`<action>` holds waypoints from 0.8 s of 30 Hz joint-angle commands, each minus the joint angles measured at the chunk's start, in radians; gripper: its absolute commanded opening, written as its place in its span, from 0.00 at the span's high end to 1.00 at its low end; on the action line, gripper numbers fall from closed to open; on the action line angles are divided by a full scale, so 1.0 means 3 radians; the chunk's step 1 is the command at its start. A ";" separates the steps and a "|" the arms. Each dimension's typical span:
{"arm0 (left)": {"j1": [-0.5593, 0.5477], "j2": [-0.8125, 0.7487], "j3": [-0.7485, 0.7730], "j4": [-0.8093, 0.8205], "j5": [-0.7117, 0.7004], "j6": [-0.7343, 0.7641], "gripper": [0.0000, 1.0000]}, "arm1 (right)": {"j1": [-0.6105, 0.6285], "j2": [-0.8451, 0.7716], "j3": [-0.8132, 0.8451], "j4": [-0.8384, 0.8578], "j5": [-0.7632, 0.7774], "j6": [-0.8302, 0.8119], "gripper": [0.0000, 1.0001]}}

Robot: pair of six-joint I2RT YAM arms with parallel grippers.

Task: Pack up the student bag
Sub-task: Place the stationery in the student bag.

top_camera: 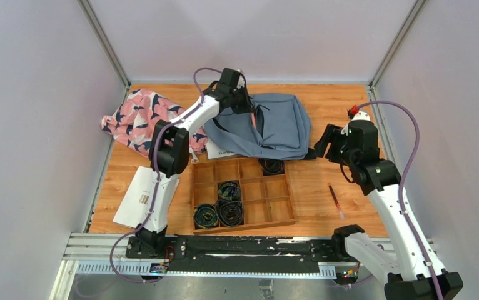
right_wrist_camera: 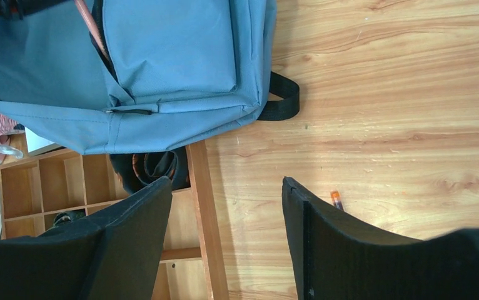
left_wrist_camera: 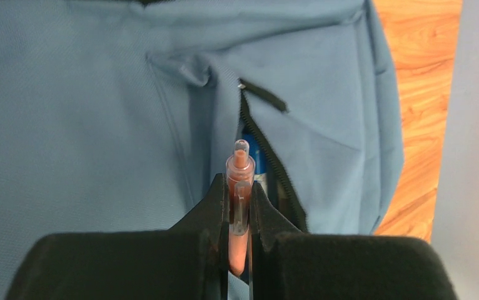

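L: left gripper clamped on pen at backpack zipper | R: right gripper released, over table beside backpack

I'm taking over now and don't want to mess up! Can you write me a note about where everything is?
Left gripper: fingers shut on an orange pen, aimed at the open zipper pocket of the student bag.
Right gripper: fingers open, empty, over the table right of the bag.
Done: pocket unzipped, pen picked up.
Left: likely drop this pen in, then fetch the second pen lying by the right arm. Dark rolls sit in the wooden tray.
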 commanded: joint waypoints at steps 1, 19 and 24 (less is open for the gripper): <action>-0.0064 -0.0095 -0.0295 0.0308 0.0067 -0.0055 1.00 | -0.0049 -0.0022 -0.0047 -0.0057 0.0074 0.0070 0.32; -0.0225 0.0054 0.0027 -0.0454 0.0556 0.0029 1.00 | -0.0047 0.0267 0.0009 0.0090 -0.0154 0.0167 0.35; -0.0225 0.0152 0.0137 -0.0547 0.0648 0.0078 1.00 | -0.0048 0.0268 0.0002 0.0078 -0.0019 0.0139 0.31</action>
